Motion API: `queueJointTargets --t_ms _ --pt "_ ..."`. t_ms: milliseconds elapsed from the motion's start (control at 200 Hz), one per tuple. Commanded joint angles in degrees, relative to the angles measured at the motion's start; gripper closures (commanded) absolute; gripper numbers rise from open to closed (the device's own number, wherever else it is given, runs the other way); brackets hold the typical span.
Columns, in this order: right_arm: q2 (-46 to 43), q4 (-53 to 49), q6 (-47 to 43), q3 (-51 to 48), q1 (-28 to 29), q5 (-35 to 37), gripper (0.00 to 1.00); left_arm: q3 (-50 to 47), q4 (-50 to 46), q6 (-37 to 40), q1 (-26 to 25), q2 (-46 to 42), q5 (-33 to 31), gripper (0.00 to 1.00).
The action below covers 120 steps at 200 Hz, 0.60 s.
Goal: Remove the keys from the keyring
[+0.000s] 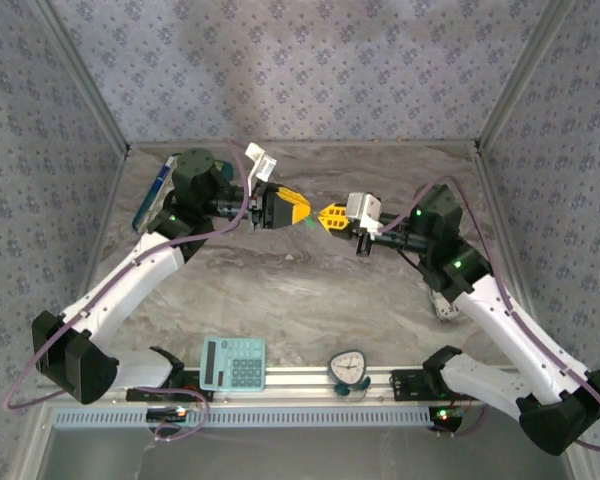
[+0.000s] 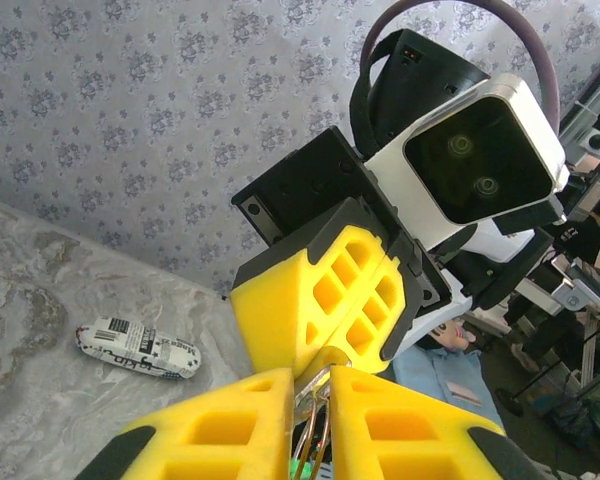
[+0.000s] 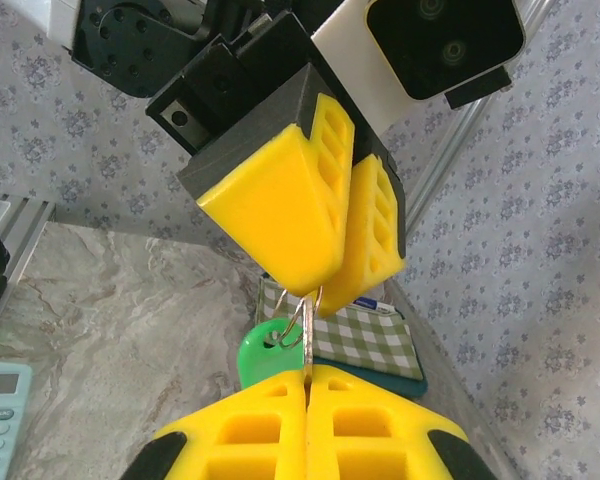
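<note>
Against the wall, the right wrist view caught a flat checked green-and-white item [image 3: 372, 338] on a teal base; whether it held anything could not be told. Both arms reached inward from their bases and met tip to tip in the air over the marble table [image 1: 280, 290]. The right gripper [image 1: 330, 216] had its yellow fingers pressed together on the thin metal keyring [image 3: 306, 315] between the two grippers, and the left gripper's were still closing around it. The keys [image 3: 263, 352], a small bright-green flat piece, hung from that ring just beside the left gripper's tips. From the left wrist, only a sliver of green showed in the narrow gap between that gripper's own fingers [image 2: 220, 420], and a small white printed-label object [image 2: 138, 348] lay on the table near the wall. The overhead view took in a teal calculator [image 1: 232, 362] and a round white dial [image 1: 348, 367] at the near rail, well apart from the grippers.
</note>
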Motion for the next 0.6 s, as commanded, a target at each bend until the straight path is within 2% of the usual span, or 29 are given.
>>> queueJointTargets --t_ms 0,60,155,595 --pt "-1.38 0.89 0.17 0.27 -0.35 0.72 1.00 1.27 1.39 0.07 0.49 -1.49 -0.27 0.86" --pt "-1.74 0.99 -0.28 -0.04 -0.10 1.40 1.00 0.98 2.12 -0.36 0.54 -1.62 -0.68 0.95" --pt "-2.27 1.04 -1.75 -0.56 0.59 3.16 1.00 0.44 3.69 -1.38 0.73 -1.84 -1.07 1.00" --pt "-4.00 0.18 -5.29 -3.05 3.38 7.09 1.00 -0.78 9.94 -6.54 2.12 -2.41 -3.36 1.00"
